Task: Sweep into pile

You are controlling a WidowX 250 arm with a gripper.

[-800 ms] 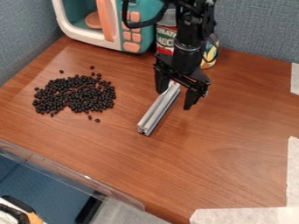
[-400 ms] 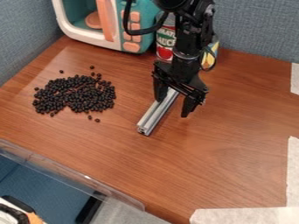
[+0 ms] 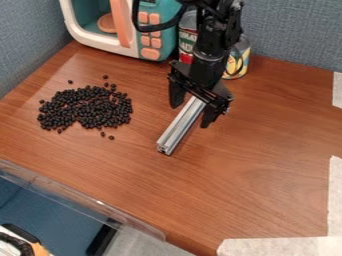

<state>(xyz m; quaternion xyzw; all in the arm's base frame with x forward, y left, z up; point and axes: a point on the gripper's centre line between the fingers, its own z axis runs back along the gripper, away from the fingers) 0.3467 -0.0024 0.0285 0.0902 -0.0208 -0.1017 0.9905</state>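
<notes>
My gripper (image 3: pixel 192 112) is open, its fingers astride the metal bar (image 3: pixel 176 131). Closing off-centre could twist the bar or let it slip. The black beans (image 3: pixel 85 107) lie left of the bar; a hasty sweep might scatter them. Behind the bar, the toy microwave (image 3: pixel 100 42) holds an orange disc (image 3: pixel 107 23); the red-labelled can's (image 3: pixel 187 41) contents are hidden.

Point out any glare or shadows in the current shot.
Camera view: pale highlights along the metal bar and clear rim; fairly even, soft light on the table; no hard shadow around the beans; the end effector looks mostly dark.
</notes>
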